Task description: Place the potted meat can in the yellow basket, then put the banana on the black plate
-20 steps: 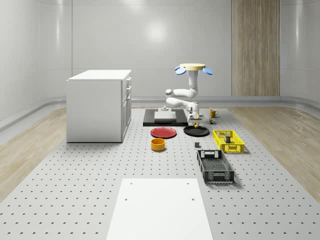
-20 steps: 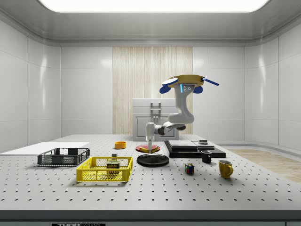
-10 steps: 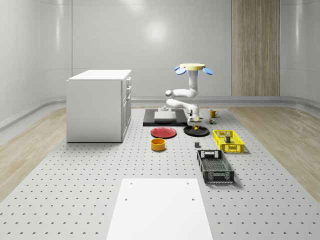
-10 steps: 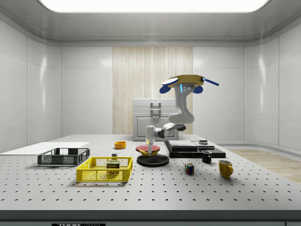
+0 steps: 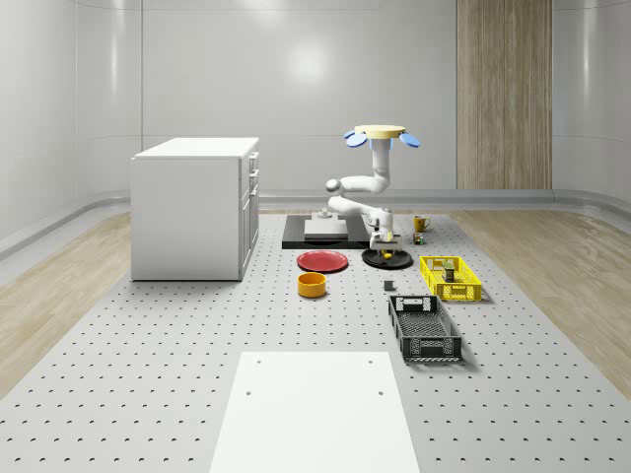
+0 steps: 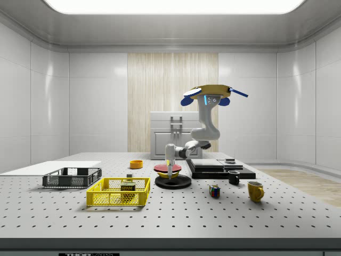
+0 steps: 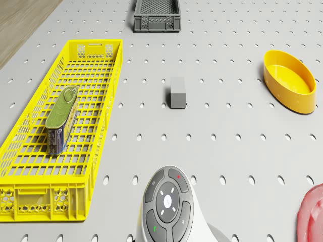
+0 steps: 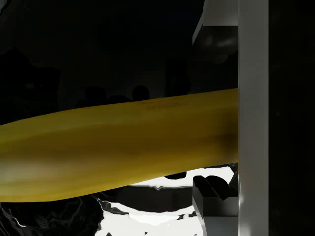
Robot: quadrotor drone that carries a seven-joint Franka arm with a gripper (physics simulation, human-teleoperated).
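The drone (image 5: 381, 133) hovers above the far side of the table, behind the black plate (image 5: 404, 260). Its white arm reaches down so that the gripper (image 5: 380, 243) hangs straight over that plate (image 6: 184, 183). The yellow banana (image 6: 170, 174) sits at the gripper (image 6: 170, 170) tip, low over the plate's middle; whether it rests on the plate I cannot tell. In the wrist view the banana (image 8: 113, 147) lies across the dark plate (image 8: 98, 49). The potted meat can (image 7: 61, 119) stands upright inside the yellow basket (image 7: 116, 75).
A red plate (image 5: 322, 261) and an orange bowl (image 5: 312, 285) lie to the whole-scene view's left of the black plate. A small grey block (image 7: 177, 93) and a black crate (image 5: 424, 328) sit nearer the front. A white cabinet (image 5: 195, 207), two mugs (image 6: 255, 190) and a cube (image 6: 214, 191) stand around.
The arm has brought the banana down over the black plate, and the gripper now hangs lower. The drone has held its place; the can stays in the basket.
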